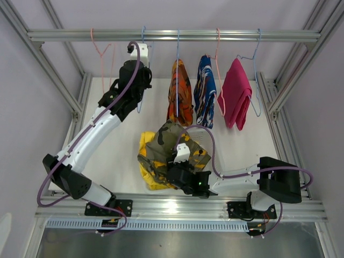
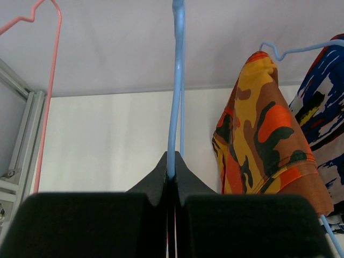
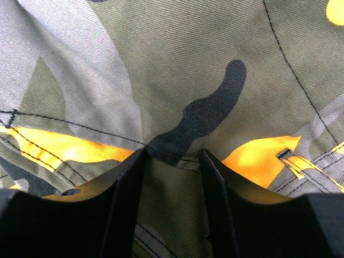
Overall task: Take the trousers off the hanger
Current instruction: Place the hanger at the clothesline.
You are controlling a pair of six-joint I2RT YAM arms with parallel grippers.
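My left gripper is raised at the rail and shut on the wire of a bare blue hanger; it shows in the left wrist view. The camouflage trousers lie in a white basket on the table over the plain yellow trousers. My right gripper is low at their near edge, and its jaws stand part open at the camouflage cloth in the right wrist view. The orange-black trousers, the blue-white-red trousers and the magenta trousers hang on hangers from the rail.
A bare pink hanger hangs at the rail's left end and shows in the left wrist view. Aluminium frame posts stand along both sides of the white table. The orange-black trousers hang just right of my left gripper.
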